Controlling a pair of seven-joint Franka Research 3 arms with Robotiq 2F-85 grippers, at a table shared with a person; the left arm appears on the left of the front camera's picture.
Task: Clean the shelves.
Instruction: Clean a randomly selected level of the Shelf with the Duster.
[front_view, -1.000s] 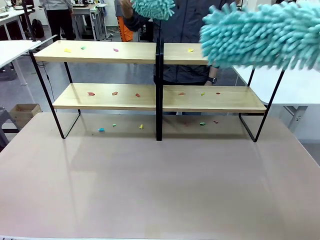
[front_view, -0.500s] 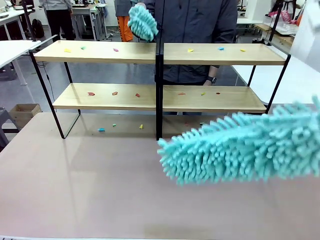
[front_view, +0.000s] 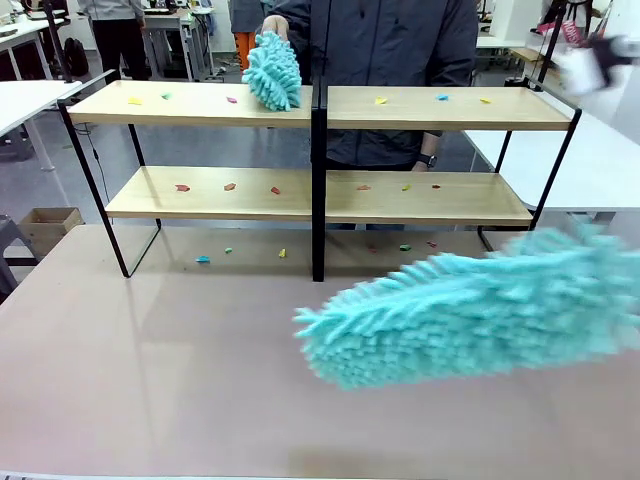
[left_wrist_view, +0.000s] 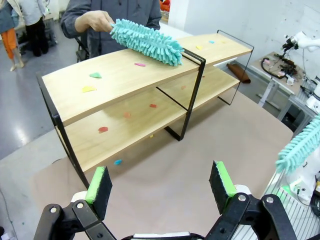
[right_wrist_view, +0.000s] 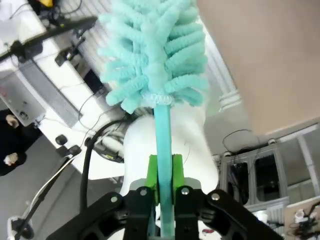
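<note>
**A:** What's different from a second ago?

**B:** Nearest us, the robot's fluffy teal microfibre duster (front_view: 470, 315) has dropped from beside the top board's right end. It now hangs low over the right half of the large beige counter (front_view: 180, 380), head pointing left and blurred with motion. It's off the work.

**A:** And the grip?

**B:** The right tool (right_wrist_view: 164, 175) is clamped on the duster's thin teal handle, a green pad on either side, with the head straight out ahead. The left tool (left_wrist_view: 161, 182) has its fingers wide apart and empty. It sits above the counter, looking at the rack from its left end.

**A:** Where's the rack?

**B:** The two-tier shelves of light wooden boards in a black metal frame (front_view: 200, 105) stand along the counter's far edge. Small coloured scraps (front_view: 229, 186) lie on both boards and on the counter beneath.

**A:** The person?

**B:** Beyond the far edge, the person's hand (left_wrist_view: 97, 21) has brought a second teal duster (front_view: 272, 72) down onto the top board, beside the central divider. I'd judge the cleaning barely begun. The robot must reach in to the shelves before it can sweep.
</note>
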